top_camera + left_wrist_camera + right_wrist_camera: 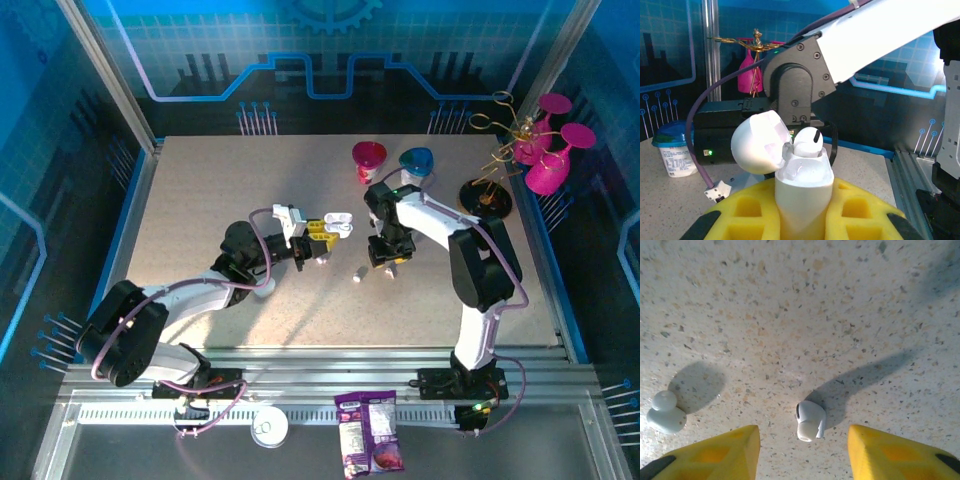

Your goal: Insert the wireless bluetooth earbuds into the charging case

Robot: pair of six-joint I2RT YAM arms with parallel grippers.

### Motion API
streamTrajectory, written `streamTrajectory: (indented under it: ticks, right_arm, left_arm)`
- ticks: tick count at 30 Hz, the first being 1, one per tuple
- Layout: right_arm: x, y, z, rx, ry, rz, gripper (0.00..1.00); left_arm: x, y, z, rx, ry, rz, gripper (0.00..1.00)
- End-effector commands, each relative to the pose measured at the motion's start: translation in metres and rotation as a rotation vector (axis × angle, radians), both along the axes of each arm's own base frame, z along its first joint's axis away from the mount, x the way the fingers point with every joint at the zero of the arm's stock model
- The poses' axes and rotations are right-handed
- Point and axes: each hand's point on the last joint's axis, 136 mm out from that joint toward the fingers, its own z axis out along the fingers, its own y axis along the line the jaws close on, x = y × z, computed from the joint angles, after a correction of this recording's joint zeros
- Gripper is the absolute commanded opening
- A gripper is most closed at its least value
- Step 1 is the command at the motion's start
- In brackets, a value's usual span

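Elbow low, the left arm [190,295] reaches across the desk [200,190], the left claw [804,215] pinching the open charging case [804,182], one earbud [808,142] seated. The right arm [440,225] bends down, the right claw [804,450] spread astride a loose earbud [810,421], apparently not touching.

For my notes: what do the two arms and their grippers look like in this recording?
Both the left arm and the right arm have white links, black joint housings and a thin purple cable running alongside. The left gripper and the right gripper carry chunky yellow fingers with recessed pockets and black trim.
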Motion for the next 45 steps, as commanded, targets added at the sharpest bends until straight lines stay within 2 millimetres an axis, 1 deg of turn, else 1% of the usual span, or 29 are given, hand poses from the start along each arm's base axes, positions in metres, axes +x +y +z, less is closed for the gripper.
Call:
streamTrajectory:
  ticks: [1,9,17,21,23,27,35,40,45]
  right_arm:
    - [-0.013,-0.003,0.000,-0.053,0.085,0.060,0.48]
    - [-0.009,-0.001,-0.012,-0.066,0.131,0.079,0.41]
    - [-0.013,-0.001,-0.022,-0.074,0.168,0.093,0.40]
    - [-0.014,-0.002,-0.027,-0.078,0.179,0.092,0.37]
    - [-0.013,-0.002,-0.029,-0.078,0.176,0.092,0.35]
    - [-0.014,-0.002,-0.033,-0.081,0.179,0.085,0.34]
    - [-0.010,-0.003,-0.037,-0.084,0.170,0.075,0.29]
    - [-0.011,-0.006,-0.039,-0.091,0.171,0.073,0.19]
    - [-0.011,-0.007,-0.032,-0.086,0.141,0.070,0.19]
  left_arm:
    - [-0.012,0.000,0.008,-0.005,-0.062,-0.024,0.00]
    - [-0.012,0.000,0.005,0.004,-0.060,-0.026,0.00]
    - [-0.010,-0.001,0.002,0.009,-0.055,-0.020,0.00]
    - [-0.009,-0.001,0.002,0.006,-0.055,-0.021,0.00]
    - [-0.009,-0.002,0.002,0.006,-0.055,-0.023,0.00]
    - [-0.008,-0.002,0.002,0.007,-0.053,-0.025,0.00]
    - [-0.008,-0.003,0.002,0.006,-0.050,-0.028,0.00]
    - [-0.008,-0.002,0.001,0.006,-0.048,-0.029,0.00]
    - [-0.008,-0.003,0.000,0.005,-0.046,-0.029,0.00]
